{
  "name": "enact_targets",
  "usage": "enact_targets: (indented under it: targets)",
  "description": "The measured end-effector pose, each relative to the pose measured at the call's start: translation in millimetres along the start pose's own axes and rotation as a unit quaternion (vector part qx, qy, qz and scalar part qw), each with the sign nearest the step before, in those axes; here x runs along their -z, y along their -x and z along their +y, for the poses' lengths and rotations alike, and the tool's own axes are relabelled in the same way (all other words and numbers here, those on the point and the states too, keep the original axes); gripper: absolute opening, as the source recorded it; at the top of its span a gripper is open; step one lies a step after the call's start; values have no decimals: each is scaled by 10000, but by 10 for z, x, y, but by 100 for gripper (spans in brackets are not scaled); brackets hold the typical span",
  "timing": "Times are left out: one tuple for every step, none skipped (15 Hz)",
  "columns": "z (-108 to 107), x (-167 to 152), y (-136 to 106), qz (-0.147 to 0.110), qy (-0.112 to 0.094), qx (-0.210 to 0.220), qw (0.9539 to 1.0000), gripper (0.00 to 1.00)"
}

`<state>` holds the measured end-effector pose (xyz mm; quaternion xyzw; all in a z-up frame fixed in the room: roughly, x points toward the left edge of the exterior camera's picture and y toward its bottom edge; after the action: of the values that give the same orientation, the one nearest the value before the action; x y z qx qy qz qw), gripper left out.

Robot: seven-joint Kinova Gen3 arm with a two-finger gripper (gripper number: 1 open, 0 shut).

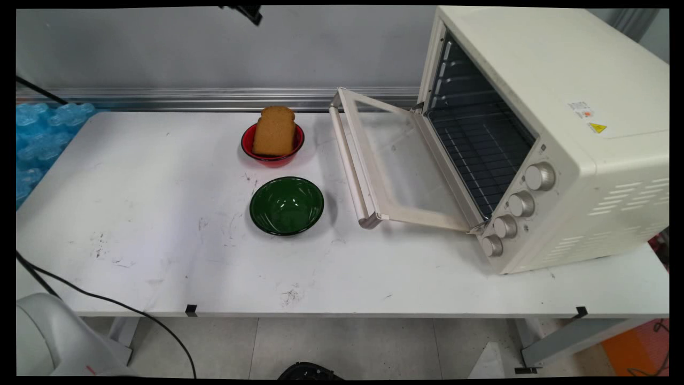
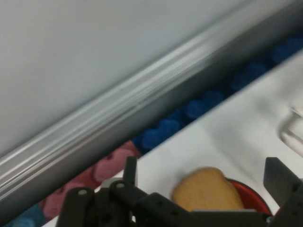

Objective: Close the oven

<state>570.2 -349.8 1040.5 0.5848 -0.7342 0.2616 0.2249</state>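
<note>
The gripper [image 1: 247, 12] hangs high at the top edge of the main view, at about 11 o'clock from the table's middle, only its black tip showing against the grey wall. In the hand view its two black fingers [image 2: 130, 171] rise from the bottom edge spread wide apart, with nothing between them; the gripper [image 2: 204, 176] holds nothing and touches nothing. Between those fingers, farther off, the top of the bread slice [image 2: 206, 189] shows inside the red bowl [image 2: 248, 194]. In the main view the bread slice [image 1: 274, 130] stands nearly upright, leaning in the red bowl [image 1: 272, 145], which sits on the white table [image 1: 160, 214] toward its back edge, below the gripper and well apart from it. Just at 6 o'clock from the red bowl lies a green bowl [image 1: 287, 206], empty and close by but not touching. At 3 o'clock from both bowls stands a cream toaster oven [image 1: 566, 133] with its glass door [image 1: 390, 166] swung down open toward the bowls, its wire rack [image 1: 481, 149] visible inside and four knobs [image 1: 521, 204] down its front. Blue bubble wrap [image 1: 40, 144] lies at the table's 9 o'clock end, beside the metal rail [image 1: 187, 96] along the wall.
</note>
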Motion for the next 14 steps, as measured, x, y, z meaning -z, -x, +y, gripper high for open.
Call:
enact_targets:
  targets:
    - [37, -12, 14, -44, 109, -148, 9998, 100]
    - [67, -25, 24, -82, 197, -268, 9994, 100]
    - [109, -42, 49, -141, 330, -443, 9984, 100]
    - [136, -55, 68, -181, 419, -558, 9974, 100]
    - [175, -77, 100, -245, 558, -729, 9955, 100]
    - [219, -105, 143, -318, 721, -925, 9926, 100]
    - [262, -138, 187, -388, 883, -1120, 9890, 100]
    - [302, -172, 227, -437, 1027, -1280, 9855, 100]
    - [350, -218, 275, -483, 1200, -1457, 9808, 100]
    - [406, -272, 323, -519, 1382, -1625, 9756, 100]
    - [454, -325, 364, -542, 1533, -1759, 9709, 100]
    - [491, -371, 397, -559, 1650, -1861, 9670, 100]
    - [527, -422, 429, -573, 1759, -1956, 9631, 100]
    - [553, -461, 453, -583, 1839, -2024, 9601, 100]
